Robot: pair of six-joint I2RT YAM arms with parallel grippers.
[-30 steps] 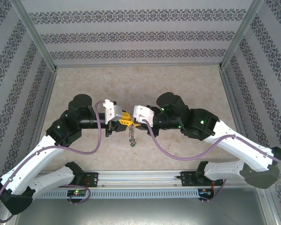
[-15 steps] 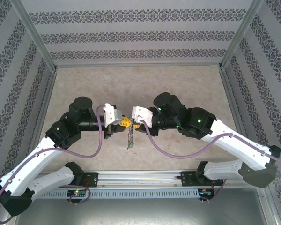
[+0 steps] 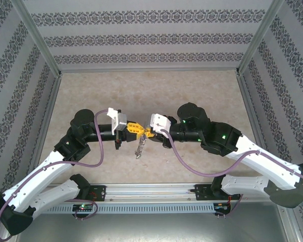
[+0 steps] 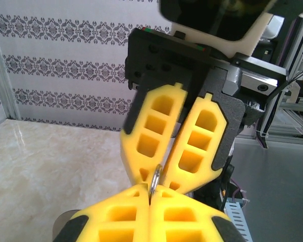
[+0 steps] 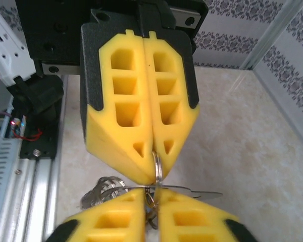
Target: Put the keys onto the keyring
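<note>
Since the earlier frames the right arm's elbow has swung rightward and the left wrist has turned a little, while the spot where the fingertips meet has hardly shifted. Two grippers face each other tip to tip above the table (image 3: 192, 91), near its middle: the left gripper (image 3: 132, 128) and the right gripper (image 3: 147, 132), the left with its yellow fingers pressed together on the thin edge of one keyring (image 3: 140, 145), the right with its yellow fingers still slightly apart around it. It hangs between them, clear of the surface, with a dangling bunch (image 5: 102, 190) of small metal pieces under it; I cannot tell one key from another. Each gripper blocks the other's wrist view. Two purple cables (image 3: 98, 151) loop from the arms, patterned walls (image 3: 141, 40) enclose three sides, and one rail (image 3: 151, 194) runs along the near edge.
</note>
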